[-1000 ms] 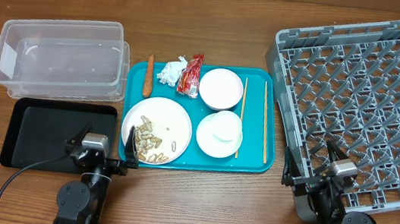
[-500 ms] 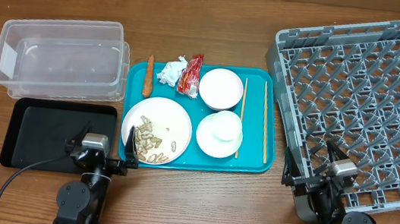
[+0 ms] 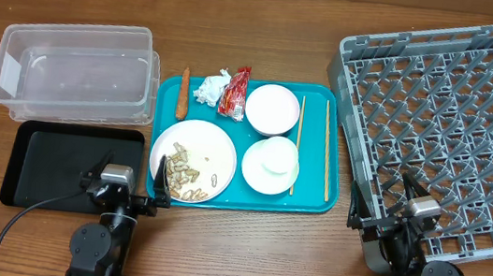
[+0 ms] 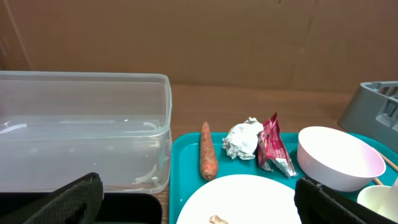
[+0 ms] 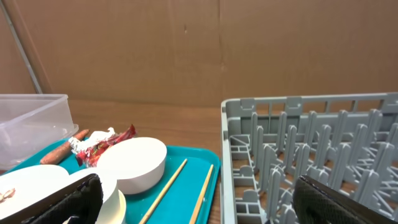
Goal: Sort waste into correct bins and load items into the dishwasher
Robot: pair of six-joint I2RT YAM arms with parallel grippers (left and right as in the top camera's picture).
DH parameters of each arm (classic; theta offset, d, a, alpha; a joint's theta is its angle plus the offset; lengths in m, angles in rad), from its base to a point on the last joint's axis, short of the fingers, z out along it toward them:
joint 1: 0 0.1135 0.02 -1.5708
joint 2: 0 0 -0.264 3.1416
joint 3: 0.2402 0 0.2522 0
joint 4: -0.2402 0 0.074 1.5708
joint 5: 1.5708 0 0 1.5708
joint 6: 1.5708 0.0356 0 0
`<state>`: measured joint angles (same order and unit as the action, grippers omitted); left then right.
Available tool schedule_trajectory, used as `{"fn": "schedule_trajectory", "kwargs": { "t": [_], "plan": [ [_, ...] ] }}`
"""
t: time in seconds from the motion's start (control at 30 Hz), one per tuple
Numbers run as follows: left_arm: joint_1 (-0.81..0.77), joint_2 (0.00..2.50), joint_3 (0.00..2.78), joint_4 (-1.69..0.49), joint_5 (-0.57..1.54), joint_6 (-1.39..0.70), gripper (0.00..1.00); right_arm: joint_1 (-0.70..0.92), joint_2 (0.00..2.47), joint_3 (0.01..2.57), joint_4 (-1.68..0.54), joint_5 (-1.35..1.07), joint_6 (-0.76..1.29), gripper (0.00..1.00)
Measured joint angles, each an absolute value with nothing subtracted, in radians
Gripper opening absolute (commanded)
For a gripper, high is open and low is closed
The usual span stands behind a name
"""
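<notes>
**status: both arms at the near edge, nothing grasped**

the left fingers (image 4: 62,199) are spread wide and released, with nothing between them. the right fingers (image 5: 62,199) are likewise spread and empty.

**relative to the left fingers**
- white plate (image 3: 217,149): ahead and to the right, on the teal tray (image 3: 311,146). tan nut shells (image 3: 183,176) lie on its near-left part.
- carrot stick (image 3: 183,93), crumpled tissue (image 3: 211,87) and red wrapper (image 3: 234,92): farther ahead, side by side at the tray's far edge.
- clear tub (image 3: 76,70): ahead and to the left, on the surface (image 3: 242,251).
- black tray (image 3: 45,165): just beside the left-hand finger, in front of the tub.

**relative to the right fingers**
- dish rack (image 3: 428,38): ahead and to the right, its near-left corner close to the fingers; no dishes in it.
- chopsticks (image 3: 326,148): ahead and to the left, lying apart and parallel on the teal tray.
- white bowl (image 3: 273,108): farther left, beyond the chopsticks.
- small cup (image 3: 277,156): nearer than that bowl, seated in a second bowl (image 3: 256,172).
</notes>
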<state>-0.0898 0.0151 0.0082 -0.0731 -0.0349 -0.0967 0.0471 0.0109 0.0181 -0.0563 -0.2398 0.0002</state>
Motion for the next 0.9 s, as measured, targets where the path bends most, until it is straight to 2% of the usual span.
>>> {"fn": "schedule_trajectory", "kwargs": {
  "t": [0.27, 0.47, 0.6, 0.77, 0.9],
  "plan": [
    [-0.090, 0.015, 0.008, -0.056, -0.052, -0.103, 1.00, 0.047, 0.011, 0.018, -0.047, -0.263, 0.001, 1.00],
    [-0.090, 0.015, 0.008, -0.005, 0.099, -0.139, 1.00, 0.047, 0.011, 0.018, -0.044, -0.315, 0.141, 1.00],
    [-0.090, 0.015, 0.013, 0.080, 0.220, -0.150, 1.00, 0.047, 0.012, 0.047, -0.146, -0.326, 0.231, 1.00],
    [-0.090, 0.027, 0.134, -0.026, 0.256, -0.155, 1.00, 0.047, 0.055, 0.263, -0.292, -0.326, 0.246, 1.00],
    [-0.090, 0.154, 0.391, -0.239, 0.265, -0.155, 1.00, 0.047, 0.217, 0.532, -0.490, -0.326, 0.236, 1.00]
  ]
}}
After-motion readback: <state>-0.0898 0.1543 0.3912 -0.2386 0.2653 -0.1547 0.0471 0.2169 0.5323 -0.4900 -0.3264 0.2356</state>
